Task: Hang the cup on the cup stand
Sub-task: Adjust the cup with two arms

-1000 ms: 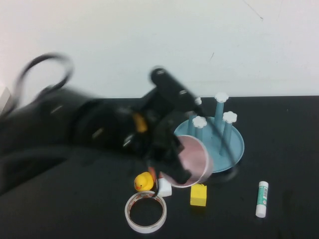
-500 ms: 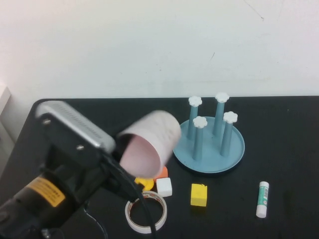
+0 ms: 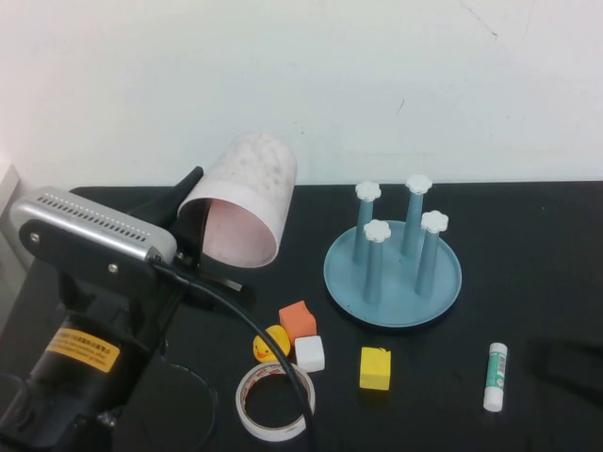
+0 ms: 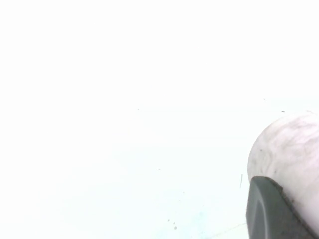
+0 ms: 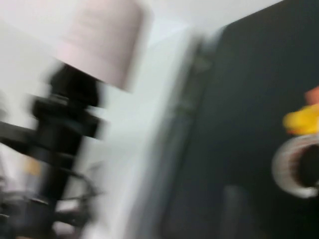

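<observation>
The cup (image 3: 243, 202) is up in the air, gripped by the left claw (image 3: 193, 247) – clamped on the cup's rim, one dark finger outside the wall, the mouth tipped down and toward the camera. It hangs above the left part of the tabletop (image 3: 528, 245), well apart from the cup stand (image 3: 394, 278), whose four posts all stand bare. So by my reading the pickup is done; the carry across, the turn over a post and the drop onto it are all left.

The left arm rises from the near left corner, wrist bent upward; its wrist view shows the cup's base against the wall. The right claw is not seen in the high view – only a blurred shadow at the right edge – and I cannot tell whether it is open or closed.

Small clutter sits below: a tape roll (image 3: 274, 402), duck (image 3: 272, 343) and blocks.
</observation>
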`<state>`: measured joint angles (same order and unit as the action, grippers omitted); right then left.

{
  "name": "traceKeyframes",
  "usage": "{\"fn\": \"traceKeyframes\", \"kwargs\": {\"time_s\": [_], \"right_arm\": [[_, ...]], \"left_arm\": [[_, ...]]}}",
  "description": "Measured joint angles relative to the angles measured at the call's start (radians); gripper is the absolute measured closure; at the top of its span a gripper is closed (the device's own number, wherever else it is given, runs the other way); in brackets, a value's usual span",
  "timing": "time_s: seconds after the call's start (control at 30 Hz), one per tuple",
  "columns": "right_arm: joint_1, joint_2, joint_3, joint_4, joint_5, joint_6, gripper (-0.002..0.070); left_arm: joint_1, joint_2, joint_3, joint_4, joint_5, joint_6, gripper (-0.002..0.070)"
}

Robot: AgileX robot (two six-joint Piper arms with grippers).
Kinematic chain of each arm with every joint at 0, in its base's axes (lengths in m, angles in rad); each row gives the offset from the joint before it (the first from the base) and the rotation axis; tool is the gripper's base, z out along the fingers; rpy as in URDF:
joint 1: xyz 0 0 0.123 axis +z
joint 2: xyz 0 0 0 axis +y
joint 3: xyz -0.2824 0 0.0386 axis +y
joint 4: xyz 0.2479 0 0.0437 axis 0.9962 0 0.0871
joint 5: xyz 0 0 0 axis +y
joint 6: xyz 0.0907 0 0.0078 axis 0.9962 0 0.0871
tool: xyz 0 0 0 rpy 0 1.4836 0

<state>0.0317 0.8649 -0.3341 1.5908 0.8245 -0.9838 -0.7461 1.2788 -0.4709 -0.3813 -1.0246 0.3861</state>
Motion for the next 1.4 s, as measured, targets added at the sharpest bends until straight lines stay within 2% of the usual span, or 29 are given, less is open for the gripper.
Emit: {"fn": "traceKeyframes", "kwargs": {"time_s": [0.1,0.17,0.23,0.43,0.7,1.1,1.4], "right_arm": [[0.004,0.221,-0.097,0.069,0.131,0.017,0.0157],[0.020,0.340,-0.173,0.083,0.201,0.078,0.0063],[0.052,0.480,-0.270,0.088,0.272,0.148,0.0017],[0.173,0.775,-0.575,0.090,0.315,0.299,-0.0011],[0.288,0.901,-0.837,0.090,0.211,0.378,-0.0015],[0.407,0.904,-0.949,0.090,0.096,0.401,-0.0017],[0.432,0.916,-0.968,0.088,0.039,0.401,-0.0017]], "left_arm": [[0.000,0.011,0.000,0.034,-0.021,-0.004,0.0665],[0.000,0.011,0.000,0.058,-0.025,-0.004,0.0665],[0.000,0.011,0.000,0.078,-0.027,-0.006,0.0665],[0.000,0.011,0.000,0.094,-0.029,-0.006,0.0665],[0.000,0.011,0.000,0.097,-0.031,-0.006,0.0665],[0.000,0.022,0.000,0.098,-0.037,-0.006,0.0666],[0.000,0.054,0.000,0.090,-0.083,-0.006,0.0666]]}}
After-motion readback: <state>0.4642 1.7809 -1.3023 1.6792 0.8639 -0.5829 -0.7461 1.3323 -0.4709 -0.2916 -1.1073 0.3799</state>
